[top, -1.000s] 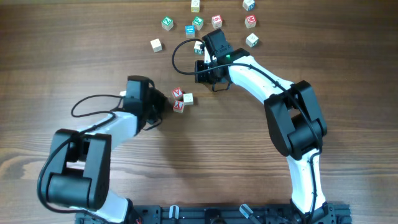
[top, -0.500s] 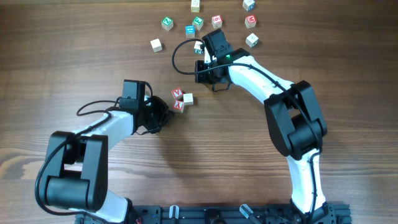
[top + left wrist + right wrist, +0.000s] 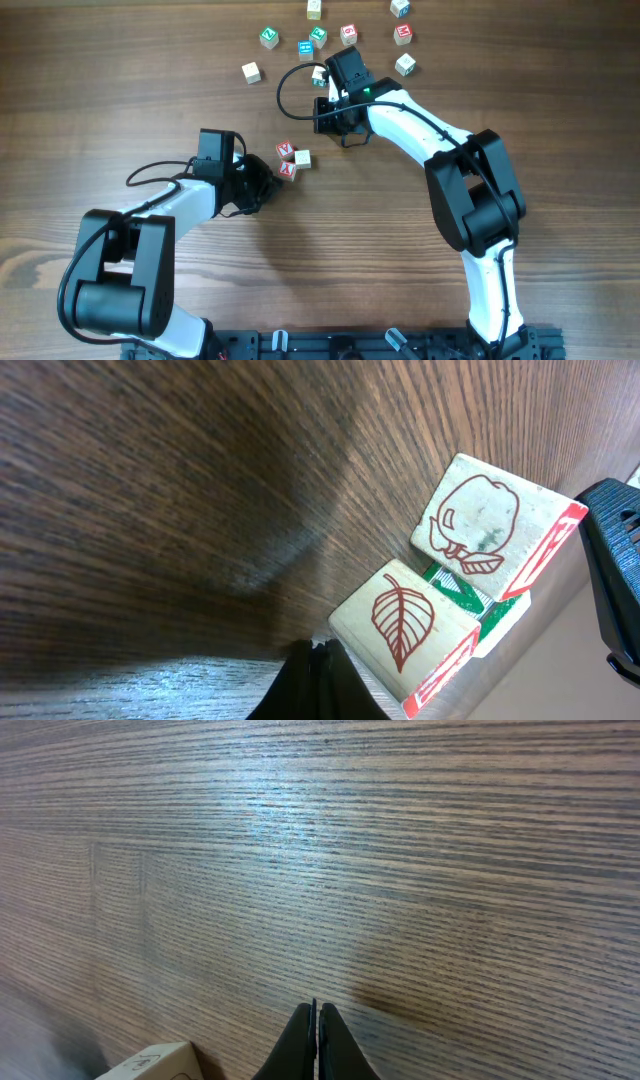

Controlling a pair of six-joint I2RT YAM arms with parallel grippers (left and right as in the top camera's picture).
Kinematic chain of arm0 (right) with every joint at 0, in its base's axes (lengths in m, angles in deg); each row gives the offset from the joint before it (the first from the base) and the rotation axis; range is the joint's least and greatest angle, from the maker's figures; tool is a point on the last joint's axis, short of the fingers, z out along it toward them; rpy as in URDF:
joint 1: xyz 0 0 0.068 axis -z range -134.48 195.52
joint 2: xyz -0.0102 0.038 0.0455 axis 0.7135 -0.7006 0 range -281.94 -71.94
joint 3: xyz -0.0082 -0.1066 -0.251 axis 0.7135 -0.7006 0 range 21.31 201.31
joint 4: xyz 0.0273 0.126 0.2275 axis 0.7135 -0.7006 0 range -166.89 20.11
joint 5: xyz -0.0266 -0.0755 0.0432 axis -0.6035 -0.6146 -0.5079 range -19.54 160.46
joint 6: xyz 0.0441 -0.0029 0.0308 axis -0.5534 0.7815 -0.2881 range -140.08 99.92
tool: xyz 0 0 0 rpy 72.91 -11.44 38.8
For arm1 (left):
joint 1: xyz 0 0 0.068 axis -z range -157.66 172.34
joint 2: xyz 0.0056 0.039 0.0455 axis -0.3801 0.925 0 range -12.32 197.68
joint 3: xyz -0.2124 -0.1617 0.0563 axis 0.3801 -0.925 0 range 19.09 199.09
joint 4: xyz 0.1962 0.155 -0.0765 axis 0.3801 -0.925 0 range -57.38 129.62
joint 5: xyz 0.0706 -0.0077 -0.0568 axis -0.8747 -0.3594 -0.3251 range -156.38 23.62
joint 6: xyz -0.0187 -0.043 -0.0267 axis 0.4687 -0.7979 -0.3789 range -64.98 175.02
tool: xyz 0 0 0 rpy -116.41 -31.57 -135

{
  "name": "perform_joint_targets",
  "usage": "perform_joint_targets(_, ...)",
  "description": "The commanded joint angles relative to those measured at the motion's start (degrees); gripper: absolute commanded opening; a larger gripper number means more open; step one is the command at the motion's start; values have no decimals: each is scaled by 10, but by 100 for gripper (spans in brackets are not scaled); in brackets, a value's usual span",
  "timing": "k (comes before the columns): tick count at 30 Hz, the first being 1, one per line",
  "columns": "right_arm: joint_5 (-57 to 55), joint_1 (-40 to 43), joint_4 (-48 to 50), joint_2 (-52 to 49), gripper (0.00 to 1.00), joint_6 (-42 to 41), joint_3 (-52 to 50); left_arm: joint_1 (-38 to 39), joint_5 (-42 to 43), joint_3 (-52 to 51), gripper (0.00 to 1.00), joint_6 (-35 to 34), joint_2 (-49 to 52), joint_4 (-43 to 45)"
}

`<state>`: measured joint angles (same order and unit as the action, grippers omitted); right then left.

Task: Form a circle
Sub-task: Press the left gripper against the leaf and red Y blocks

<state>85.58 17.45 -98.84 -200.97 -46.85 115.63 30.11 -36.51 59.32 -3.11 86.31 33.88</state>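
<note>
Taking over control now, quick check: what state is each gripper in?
Left gripper: closed, holding nothing.
Right gripper: closed, holding nothing.

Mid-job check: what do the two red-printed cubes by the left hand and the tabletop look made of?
Leaf cube and fruit cube: likely pale wood, matte, with red line prints and red-painted edges. Tabletop: dark brown streaked grain with a soft sheen, wood veneer or laminate; cannot tell which.
</note>
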Motion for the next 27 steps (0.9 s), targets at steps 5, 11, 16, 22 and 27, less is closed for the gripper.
perform_joint_targets(5,-10,0,-1,-9,5,-2,-2,2,-39,-13,4,9,17,-3)
perform_joint_targets(11,-10,0,-1,-9,5,-2,-2,2,-51,-13,4,9,17,-3)
perform_joint_targets(16,-10,0,-1,-9,5,-2,-2,2,-57,-13,4,9,17,-1)
perform_joint_targets(22,-10,0,-1,-9,5,-2,-2,2,-57,-13,4,9,17,13)
perform_joint_targets(27,-10,0,-1,-9,5,-2,-2,2,-56,-13,4,9,17,9)
